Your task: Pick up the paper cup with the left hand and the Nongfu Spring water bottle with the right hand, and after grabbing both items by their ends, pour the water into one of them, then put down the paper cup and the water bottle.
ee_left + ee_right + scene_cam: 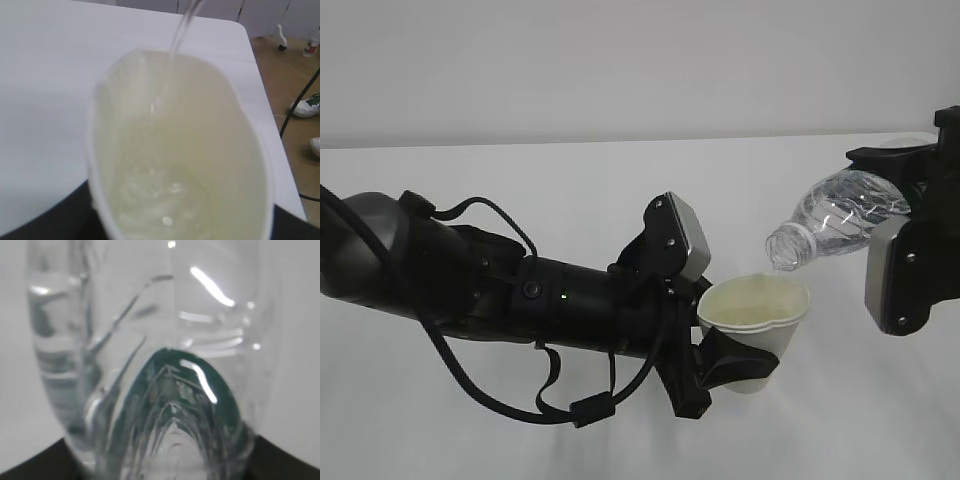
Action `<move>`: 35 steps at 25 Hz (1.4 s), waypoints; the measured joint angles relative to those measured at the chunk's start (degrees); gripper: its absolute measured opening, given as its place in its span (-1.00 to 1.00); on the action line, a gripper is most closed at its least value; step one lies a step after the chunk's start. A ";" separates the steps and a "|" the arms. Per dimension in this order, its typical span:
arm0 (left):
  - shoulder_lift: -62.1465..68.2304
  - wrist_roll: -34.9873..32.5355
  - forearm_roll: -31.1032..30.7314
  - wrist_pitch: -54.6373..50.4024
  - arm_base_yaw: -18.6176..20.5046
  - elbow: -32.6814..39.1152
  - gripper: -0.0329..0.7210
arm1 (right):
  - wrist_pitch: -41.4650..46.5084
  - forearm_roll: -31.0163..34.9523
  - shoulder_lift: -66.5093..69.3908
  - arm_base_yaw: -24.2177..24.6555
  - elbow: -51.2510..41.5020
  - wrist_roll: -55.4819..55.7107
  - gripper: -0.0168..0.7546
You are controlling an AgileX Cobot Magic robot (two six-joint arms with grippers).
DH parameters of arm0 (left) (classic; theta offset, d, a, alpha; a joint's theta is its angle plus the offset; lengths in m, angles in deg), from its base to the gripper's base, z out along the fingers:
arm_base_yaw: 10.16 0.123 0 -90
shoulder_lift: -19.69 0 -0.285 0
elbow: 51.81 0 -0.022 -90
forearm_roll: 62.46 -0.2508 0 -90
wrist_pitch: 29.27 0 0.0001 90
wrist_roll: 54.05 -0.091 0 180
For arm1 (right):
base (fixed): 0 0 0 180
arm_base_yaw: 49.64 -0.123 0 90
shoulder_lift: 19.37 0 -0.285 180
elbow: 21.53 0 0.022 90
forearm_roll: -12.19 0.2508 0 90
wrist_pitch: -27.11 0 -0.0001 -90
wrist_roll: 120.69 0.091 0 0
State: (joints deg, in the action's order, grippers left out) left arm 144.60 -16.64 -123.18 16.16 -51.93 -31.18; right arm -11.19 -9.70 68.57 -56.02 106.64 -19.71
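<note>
— What do we see on the left?

— The left hand [510, 290] reaches in low over the white desk [440, 430], and its pincer [725, 345] is clamped part-way closed around the paper cup [757, 325], gripping its lower wall. We see the cup held above the desk, squeezed so its rolled rim is oval rather than round.

— And the cup itself?

— White outside, pale cream-yellow inside. From the left wrist view we see water [160, 200] pooled in the bottom, with a thin clear stream [182, 27] falling in at the far rim.

— And to the right?

— The Nongfu Spring water bottle [840, 225] is tilted, its capless neck pointing down-left, just above the cup's rim. The right hand [920, 240] holds it by the base end, its pincer [905, 215] closed on the bottle's width. We see clear ribbed plastic and a dark green tint near the grip.
</note>
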 joint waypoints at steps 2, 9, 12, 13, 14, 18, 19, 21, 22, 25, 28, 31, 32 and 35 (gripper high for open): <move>0.00 0.00 0.00 0.00 0.00 0.00 0.11 | 0.00 0.00 0.00 0.00 0.00 0.00 0.04; 0.00 0.00 0.00 -0.02 0.00 0.00 0.11 | 0.00 0.00 0.00 0.00 0.00 -0.10 0.04; 0.00 0.00 0.00 -0.02 0.00 0.00 0.11 | 0.00 0.00 0.00 0.00 0.00 -0.10 0.04; 0.00 0.00 0.00 -0.02 0.00 0.00 0.11 | 0.00 0.00 0.00 0.00 0.00 -0.10 0.04; 0.00 0.00 0.00 -0.02 0.00 0.00 0.11 | 0.00 0.00 0.00 0.00 0.00 -0.10 0.04; 0.00 0.00 0.00 -0.02 0.00 0.00 0.11 | 0.00 0.00 0.00 0.00 0.00 -0.35 0.04; 0.00 0.00 0.00 -0.02 0.00 0.00 0.11 | 0.00 0.00 0.00 0.00 0.00 -0.46 0.04; 0.00 0.00 0.00 -0.02 0.00 0.00 0.11 | 0.00 0.00 0.00 0.00 0.00 -0.79 0.04; 0.00 0.00 0.00 -0.02 0.00 0.00 0.11 | 0.00 0.00 0.00 0.00 0.00 -0.93 0.04; 0.00 0.00 0.00 -0.02 0.00 0.00 0.11 | 0.00 0.00 0.00 0.00 0.00 -1.06 0.04; 0.00 0.00 0.00 -0.02 0.00 0.00 0.11 | 0.00 0.00 0.00 0.00 0.00 -1.18 0.04; 0.00 0.00 0.00 -0.02 0.00 0.00 0.11 | 0.00 0.00 0.00 0.00 0.00 -1.18 0.04; 0.00 0.00 0.00 -0.02 0.00 0.00 0.11 | 0.00 0.00 0.00 0.00 0.00 -1.18 0.04; 0.00 0.00 0.00 -0.12 0.00 0.00 0.11 | 0.00 0.00 0.00 0.00 0.00 -1.18 0.04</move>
State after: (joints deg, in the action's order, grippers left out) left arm 144.60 -16.64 -123.18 16.04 -51.93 -31.18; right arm -11.19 -9.70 68.57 -56.02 106.64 -20.89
